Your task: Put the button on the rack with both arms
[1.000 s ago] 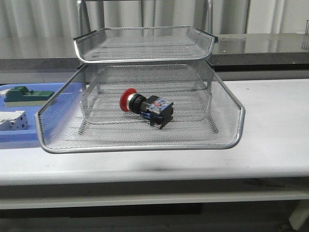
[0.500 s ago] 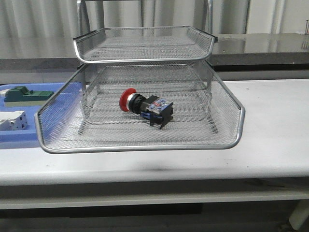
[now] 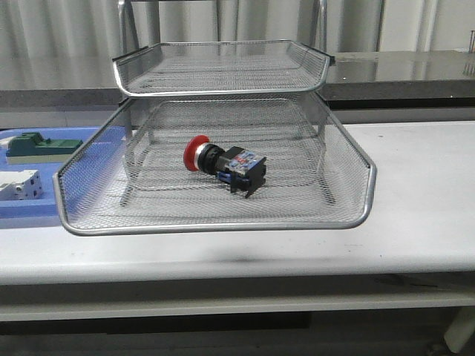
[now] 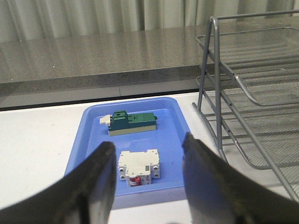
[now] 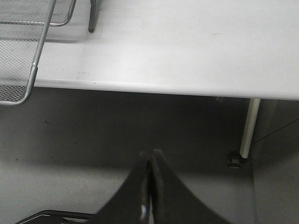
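Note:
The button [image 3: 222,165], red head to the left with a black-blue body, lies on its side in the pulled-out lower tray of the silver wire-mesh rack [image 3: 215,224]. The rack also shows in the left wrist view [image 4: 252,98] and its tray corner in the right wrist view [image 5: 21,56]. My left gripper [image 4: 147,154] is open and empty, above the near edge of the blue tray, apart from the rack. My right gripper [image 5: 151,156] is shut and empty, higher than and in front of the table's front edge, over the floor. Neither arm shows in the front view.
A flat blue plastic tray [image 4: 88,140] left of the rack holds a green block [image 4: 132,123] and a white block [image 4: 138,167]; both also show in the front view [image 3: 41,146] [image 3: 18,184]. A table leg [image 5: 247,130] stands right of my right gripper.

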`<control>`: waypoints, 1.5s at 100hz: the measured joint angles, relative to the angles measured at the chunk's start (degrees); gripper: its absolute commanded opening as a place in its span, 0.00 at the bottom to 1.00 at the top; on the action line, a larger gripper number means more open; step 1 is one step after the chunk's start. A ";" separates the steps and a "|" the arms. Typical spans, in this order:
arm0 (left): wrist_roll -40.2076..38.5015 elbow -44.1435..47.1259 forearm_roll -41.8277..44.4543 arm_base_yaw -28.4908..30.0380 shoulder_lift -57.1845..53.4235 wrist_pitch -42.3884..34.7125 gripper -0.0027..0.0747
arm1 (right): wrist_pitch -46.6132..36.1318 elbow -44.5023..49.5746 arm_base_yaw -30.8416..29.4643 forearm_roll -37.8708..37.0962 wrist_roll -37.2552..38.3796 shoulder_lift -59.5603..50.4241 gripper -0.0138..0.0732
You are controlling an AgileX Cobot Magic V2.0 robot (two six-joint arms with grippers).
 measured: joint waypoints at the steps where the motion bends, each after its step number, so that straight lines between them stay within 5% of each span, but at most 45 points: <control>1: 0.00 0.00 0.00 0.00 0.00 0.00 0.27 | 0.00 0.00 0.00 0.00 0.00 0.00 0.08; 20: 0.00 0.00 0.00 0.00 0.00 0.00 0.01 | 0.00 0.00 0.00 0.00 0.00 0.00 0.08; 98: 0.00 0.00 0.00 0.00 0.00 -0.14 0.01 | -0.71 0.00 0.00 0.74 0.00 0.00 0.08; 123: 0.00 0.00 0.00 0.00 0.00 -0.18 0.01 | -3.37 0.00 0.00 8.96 -0.27 5.29 0.08; 150: 0.00 0.00 0.00 0.00 0.00 -0.27 0.01 | -4.90 0.00 0.00 21.84 -9.00 17.59 0.09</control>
